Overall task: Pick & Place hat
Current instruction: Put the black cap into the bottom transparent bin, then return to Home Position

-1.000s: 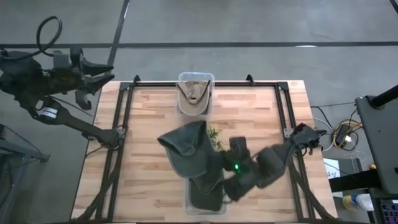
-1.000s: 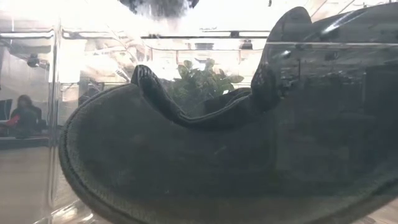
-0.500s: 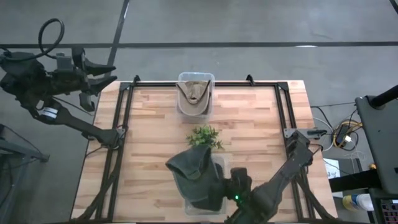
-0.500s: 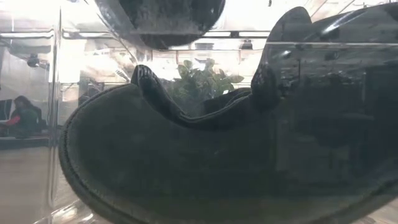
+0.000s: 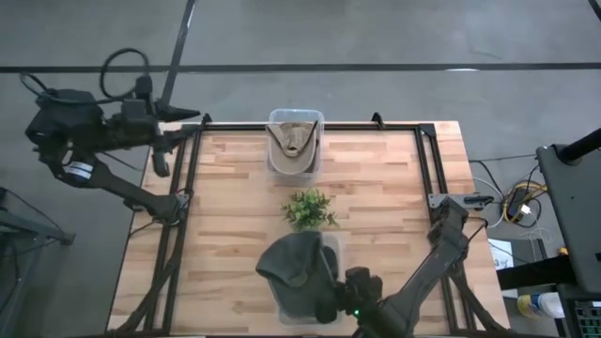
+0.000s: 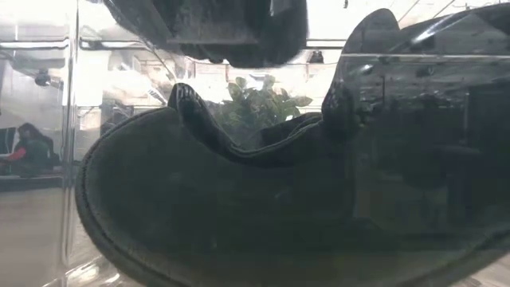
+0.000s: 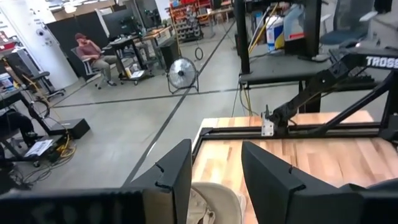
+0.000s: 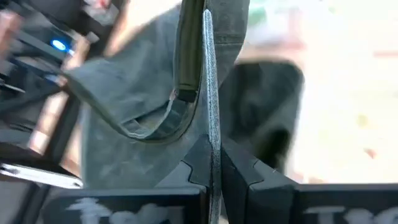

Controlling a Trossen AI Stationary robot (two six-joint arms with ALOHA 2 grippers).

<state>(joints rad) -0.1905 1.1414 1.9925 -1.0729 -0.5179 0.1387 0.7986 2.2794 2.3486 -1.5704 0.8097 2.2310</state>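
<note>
Your left end effector [image 5: 183, 122] waits off the desk's [image 5: 394, 188] far-left corner, fingers parted and empty. Your right end effector [image 8: 210, 163] pinches the dark hat [image 5: 296, 268] above the clear bin [image 5: 331, 246] at the near edge; lower it squarely inside before letting go.

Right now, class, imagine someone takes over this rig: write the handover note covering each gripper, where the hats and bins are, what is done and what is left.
Right gripper: shut on the brim of the dark hat, held over the near clear bin.
Left gripper: open, empty, waiting past the table's far left corner.
Tan hat: in the far clear bin.
Small green plant: mid-table between the bins.
Done: dark hat picked up and carried to the near bin, which already holds another dark hat.
Left: lower it in, release, withdraw.
</note>
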